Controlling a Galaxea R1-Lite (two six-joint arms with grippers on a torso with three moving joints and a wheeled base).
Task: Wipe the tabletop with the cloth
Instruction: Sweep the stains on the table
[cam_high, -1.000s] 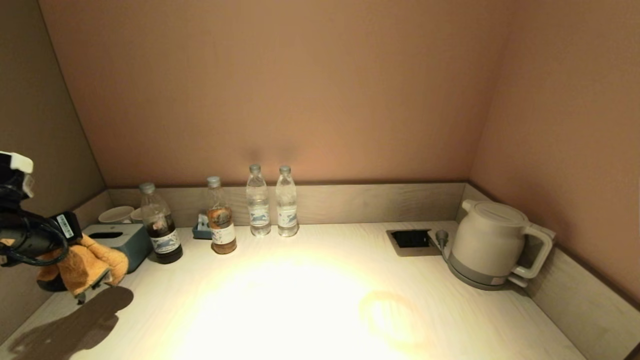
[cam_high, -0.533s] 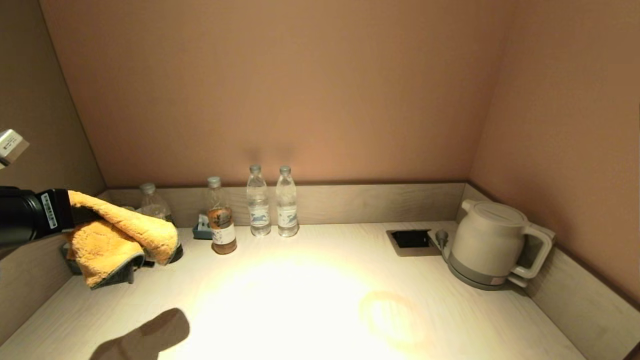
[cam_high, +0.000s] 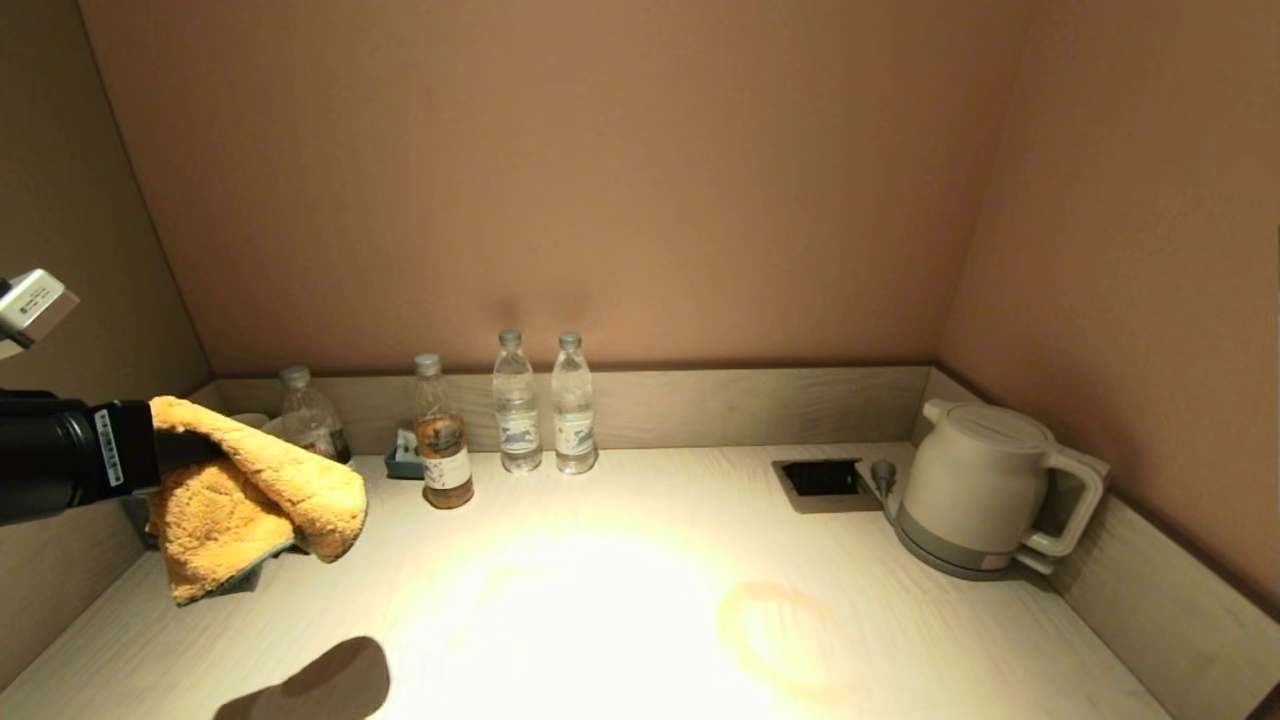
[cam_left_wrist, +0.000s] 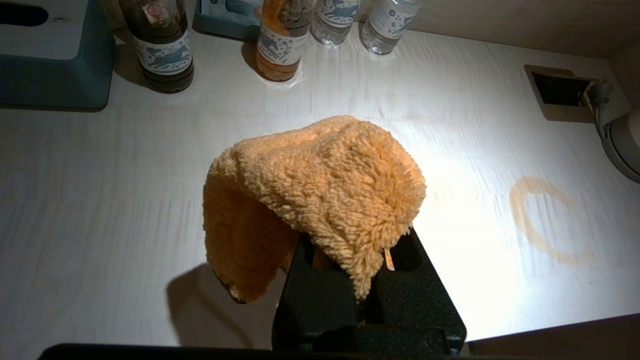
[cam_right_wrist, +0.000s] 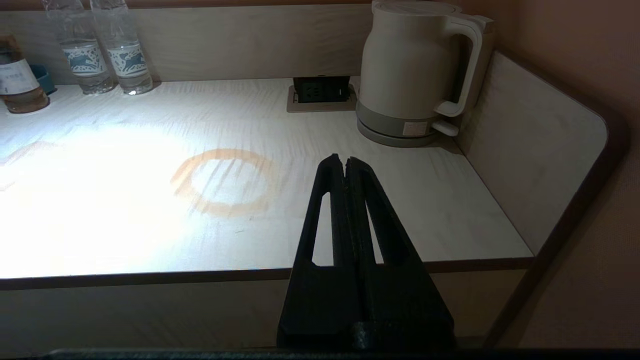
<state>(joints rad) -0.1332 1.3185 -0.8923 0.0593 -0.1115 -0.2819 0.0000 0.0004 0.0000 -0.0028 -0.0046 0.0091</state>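
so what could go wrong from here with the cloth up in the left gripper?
1. The cloth hangs loose from the left gripper, close to the dark bottle and tea bottle; a sweep toward the ring stain might clip them.
2. Only a fold looks pinched, so it may slip once pressed on the tabletop.
3. The stain lies near the kettle and its socket; overshoot could hit them.

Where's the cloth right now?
In the head view the cloth hangs from the shut left gripper above the tabletop's left end, in front of the dark-drink bottle.
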